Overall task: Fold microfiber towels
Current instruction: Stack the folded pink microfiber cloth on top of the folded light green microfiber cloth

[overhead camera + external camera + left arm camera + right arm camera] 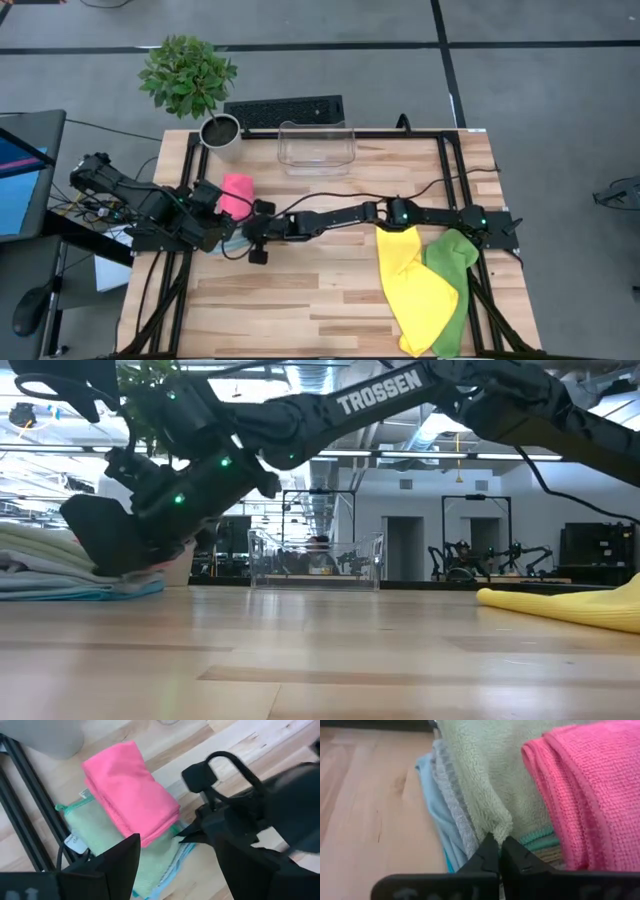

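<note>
Desk (pixel 330 300): wooden, holds everything; a folded stack sits at its 9 o'clock edge.
Unfolded towels: yellow towel (pixel 415 285) and lime green towel (pixel 455 270) lie loose at 4 o'clock, yet to fold.
Stack: pink towel (pixel 132 795) on top, pale green towel (pixel 485 780) under it, grey and blue layers below.
Right claw (pixel 499 856): closed, tips pressed together against the stack's edge, seemingly holding nothing.
Left claw (pixel 172 855): open, hovering over the stack.
Advice: nudge gently, keep the edges flush, avoid snagging a layer.
</note>
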